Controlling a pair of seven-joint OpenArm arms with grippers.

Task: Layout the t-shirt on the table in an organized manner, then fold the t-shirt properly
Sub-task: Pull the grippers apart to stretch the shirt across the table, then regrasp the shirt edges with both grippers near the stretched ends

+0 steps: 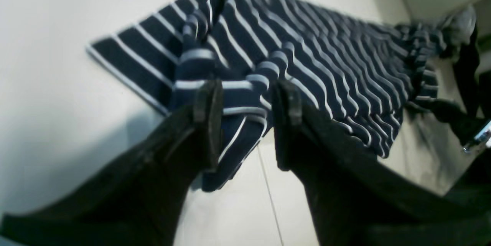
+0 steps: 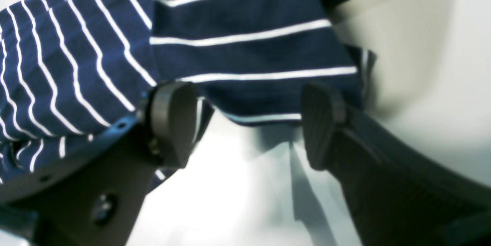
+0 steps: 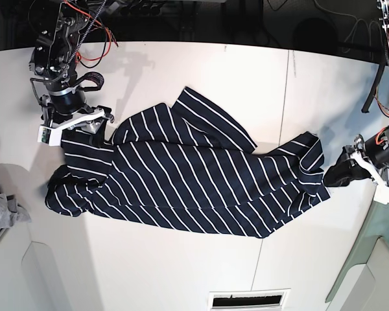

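The table [image 3: 181,272] is the widest thing in the base view, a white top with a thin dark seam running across it. Spread over its middle lies the t-shirt [image 3: 181,188], dark navy with thin white stripes, stretched lengthwise from the arm on that view's left to the arm on its right, with wrinkles and a flap folded over near its upper edge. Only this view shows the whole garment, and also a small grey cloth [image 3: 3,214] at the table's left edge, apart from the shirt.

The left wrist view shows what the overhead one hides: the left gripper [image 1: 245,123] holds nothing, its two dark fingers part open above a bunched fold of the t-shirt [image 1: 307,58] on the white surface, the rest of the cloth trailing away toward the other arm.

The right wrist view is close and blurred. There the right gripper [image 2: 249,123] stands with its pads wide apart, the hem of the t-shirt [image 2: 249,46] hanging just beyond them, bare table [image 2: 230,200] in the gap. Nothing is pinched between those pads.
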